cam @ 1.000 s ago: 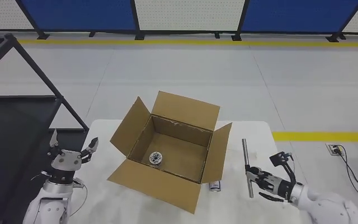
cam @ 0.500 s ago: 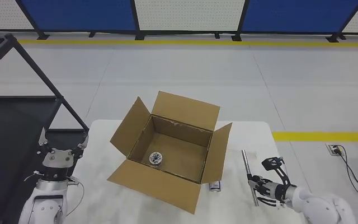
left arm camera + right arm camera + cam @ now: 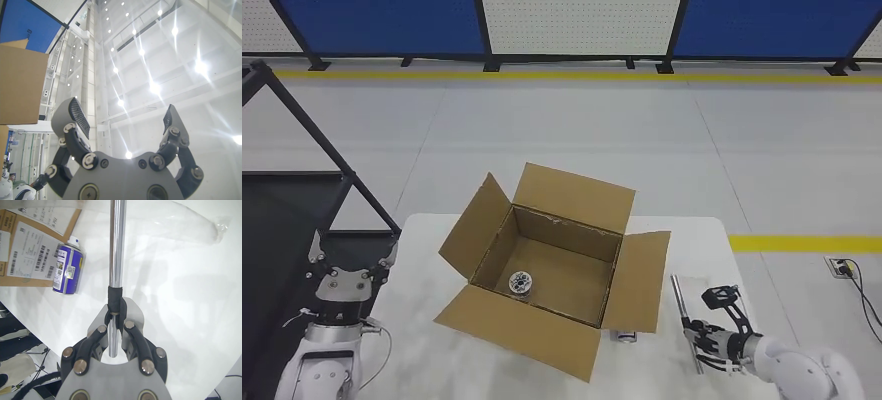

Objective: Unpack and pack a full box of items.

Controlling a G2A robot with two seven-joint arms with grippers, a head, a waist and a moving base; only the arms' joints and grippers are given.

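Left end effector (image 3: 352,256): fingers spread wide, nothing in them, pointing up, parked at the worktop's (image 3: 417,345) left edge.

Box (image 3: 527,332): mid-worktop, flaps open, one small round part (image 3: 520,283) on its floor.

Spray can (image 3: 67,271): on its side just beside the box's right flap.

Right end effector (image 3: 115,311): clamped on the taped middle of the steel rod (image 3: 116,247), low over the worktop right of the box. Can't tell if the rod touches down.

Looks like the unpack set-down. Level the rod, get its full length bearing on the surface before releasing, since a round bar will likely roll. Keep it off the can.

Rod's long axis runs near-to-far, roughly parallel to the box's right side. One free end points away from the robot.
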